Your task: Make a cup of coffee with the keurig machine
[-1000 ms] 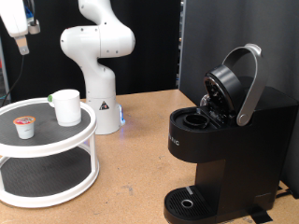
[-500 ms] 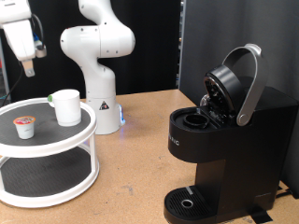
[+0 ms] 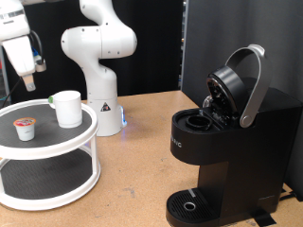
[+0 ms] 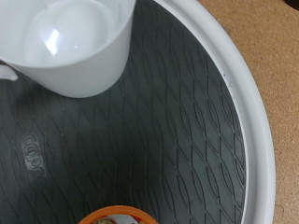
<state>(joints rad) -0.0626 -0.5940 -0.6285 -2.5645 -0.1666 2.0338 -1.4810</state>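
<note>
Brown tabletop against a dark backdrop, white two-tier round tray at the exterior view's left, keurig machine at the exterior view's right with its lid up and the pod chamber showing open. My gripper hangs at the top left of the exterior view, above the tray and touching nothing; from here I only get the hand's body and a bit of finger, so I cannot tell whether the jaws are spread or closed, and no fingertip shows in the wrist view either. Nothing is held as far as I can see. Below the jaws, on the tray's dark mat, sits the cup, upright, empty, apart from the pod, which stands a little further down the tray with its red-marked lid up. The wrist view looks straight down: cup mouth at one corner, the pod's orange edge just peeking at the frame border, white tray rim curving past. So the jaws sit nearer the pod than the cup. I'd judge this a descent toward one of the tray items; doing it well means centring over the chosen piece before dropping, coming down vertical, and keeping clear of the cup wall and the tray rim so nothing gets nudged.
</note>
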